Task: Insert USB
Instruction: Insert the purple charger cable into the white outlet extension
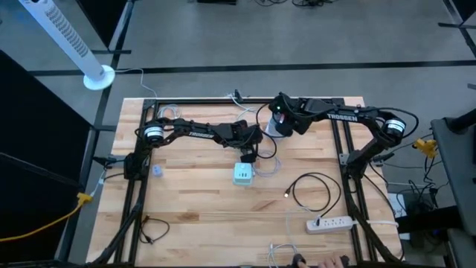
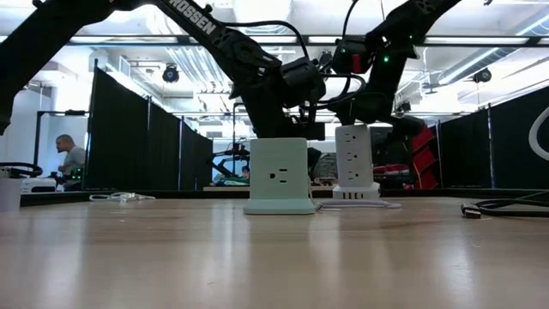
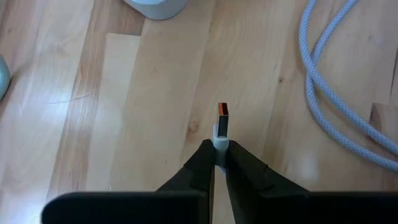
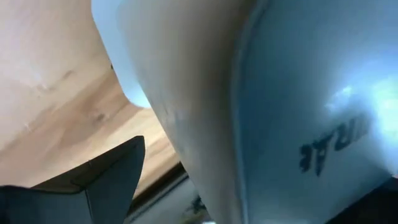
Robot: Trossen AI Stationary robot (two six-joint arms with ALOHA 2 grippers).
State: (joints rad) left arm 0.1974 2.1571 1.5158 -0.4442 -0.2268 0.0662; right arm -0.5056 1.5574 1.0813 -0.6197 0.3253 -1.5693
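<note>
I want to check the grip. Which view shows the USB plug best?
The left wrist view: the USB plug sticks out from the shut left gripper. In the high view it is too small to tell; the low and right wrist views don't show it.

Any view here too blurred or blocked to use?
Right wrist view: the white power tower fills the frame, soft and glary. Left wrist view: sharp on the USB plug in the left gripper. Low view: arms backlit by ceiling lights.

The white power tower [image 4: 261,93] fills the right wrist view, cropped and blurred.
</note>
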